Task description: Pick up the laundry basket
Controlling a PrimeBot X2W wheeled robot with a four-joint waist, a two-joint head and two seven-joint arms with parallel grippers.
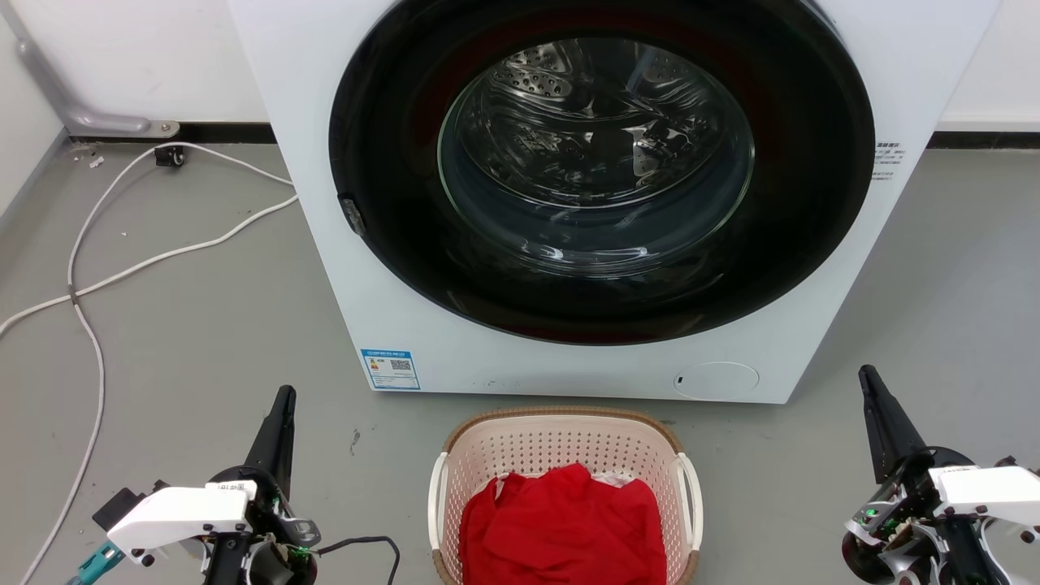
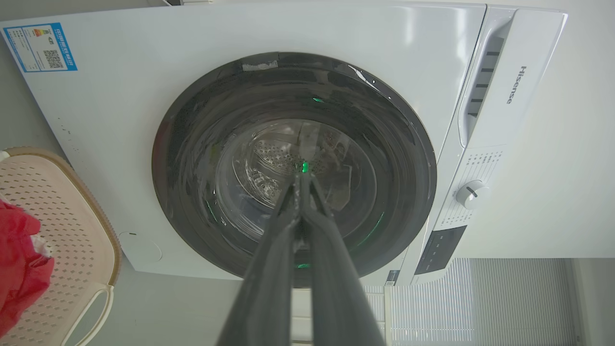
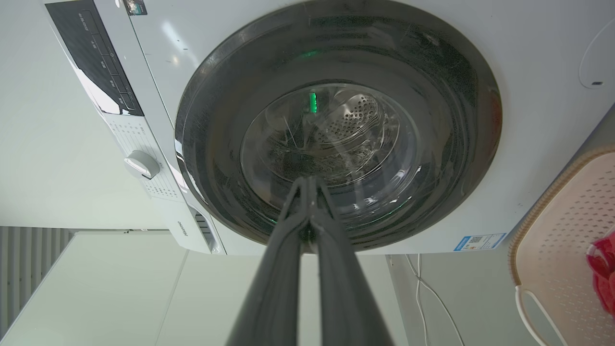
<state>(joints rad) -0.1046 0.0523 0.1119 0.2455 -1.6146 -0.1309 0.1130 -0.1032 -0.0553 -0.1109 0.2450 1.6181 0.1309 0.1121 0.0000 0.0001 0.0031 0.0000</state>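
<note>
Left gripper (image 1: 283, 398) and right gripper (image 1: 868, 379) are hovering clenched, empty, flanking the laundry basket (image 1: 561, 413); going in closed, they're risking skidding off its white handles (image 1: 697, 504).

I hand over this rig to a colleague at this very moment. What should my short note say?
Left gripper: shut, empty, to the left of the basket and apart from it.
Right gripper: shut, empty, to the right of it and apart.
Laundry basket: on the floor before the washing machine, between the grippers, with a red cloth inside.
Done: nothing; no handle is held.
Left: open both grippers, reach the white side handles, grip, lift.
</note>
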